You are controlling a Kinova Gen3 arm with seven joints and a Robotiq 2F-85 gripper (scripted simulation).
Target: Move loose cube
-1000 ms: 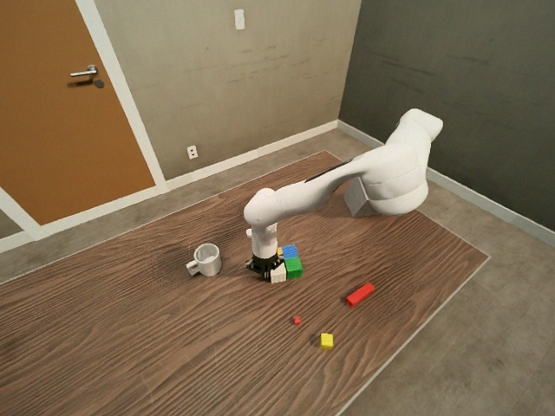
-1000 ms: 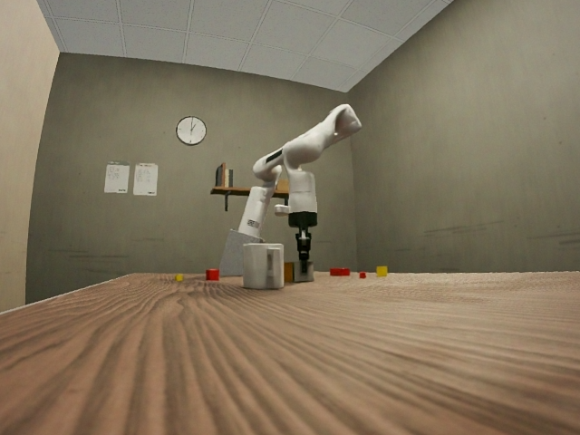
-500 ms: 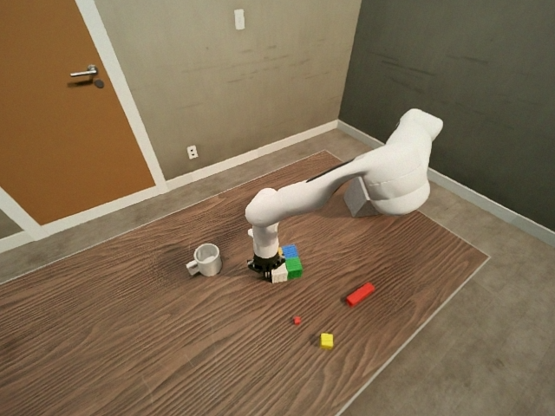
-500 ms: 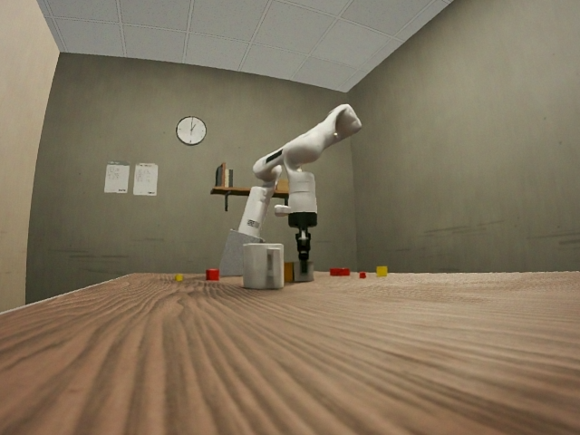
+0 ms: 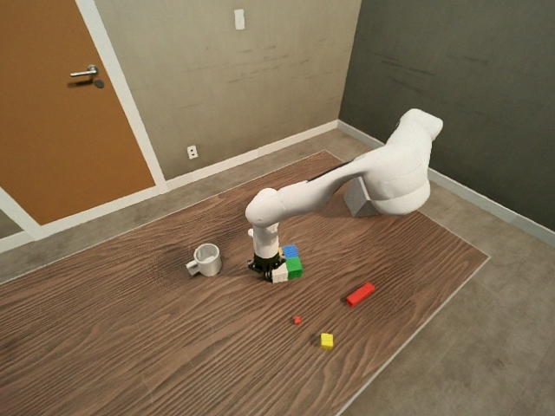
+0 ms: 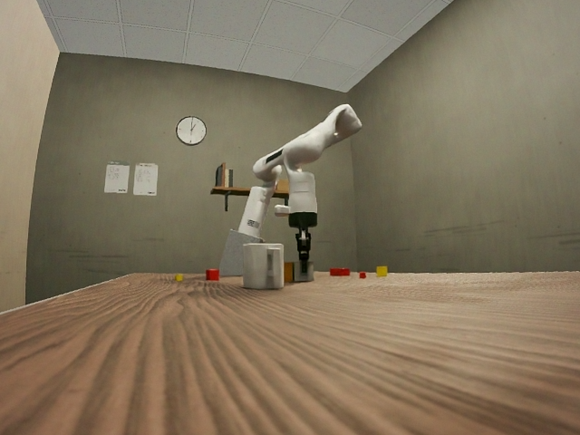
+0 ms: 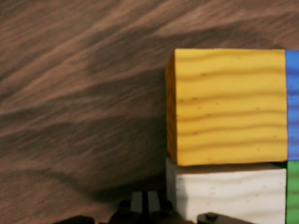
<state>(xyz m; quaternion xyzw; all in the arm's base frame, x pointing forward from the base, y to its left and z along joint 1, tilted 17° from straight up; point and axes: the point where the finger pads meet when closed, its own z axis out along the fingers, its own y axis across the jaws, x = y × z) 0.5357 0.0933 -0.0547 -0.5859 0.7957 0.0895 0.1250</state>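
Note:
Four cubes stand together in a square on the wooden table top. In the wrist view the yellow cube [image 7: 229, 106] sits above the white cube [image 7: 229, 193], with strips of the blue cube [image 7: 292, 103] and the green cube [image 7: 292, 191] at the right edge. In the top view I see the blue cube [image 5: 290, 250], the green cube [image 5: 294, 267] and the white cube [image 5: 279, 274]; the yellow cube is mostly hidden behind the wrist. My gripper [image 5: 265, 269] is shut and empty, down at table height just beside the white cube's outer face. Its fingers also show in the wrist view [image 7: 149, 210].
A white mug [image 5: 205, 260] stands left of the gripper. A long red block [image 5: 360, 294], a tiny red cube [image 5: 296, 319] and a small yellow cube [image 5: 326, 341] lie to the front right. The arm's base [image 5: 358, 197] is at the back right.

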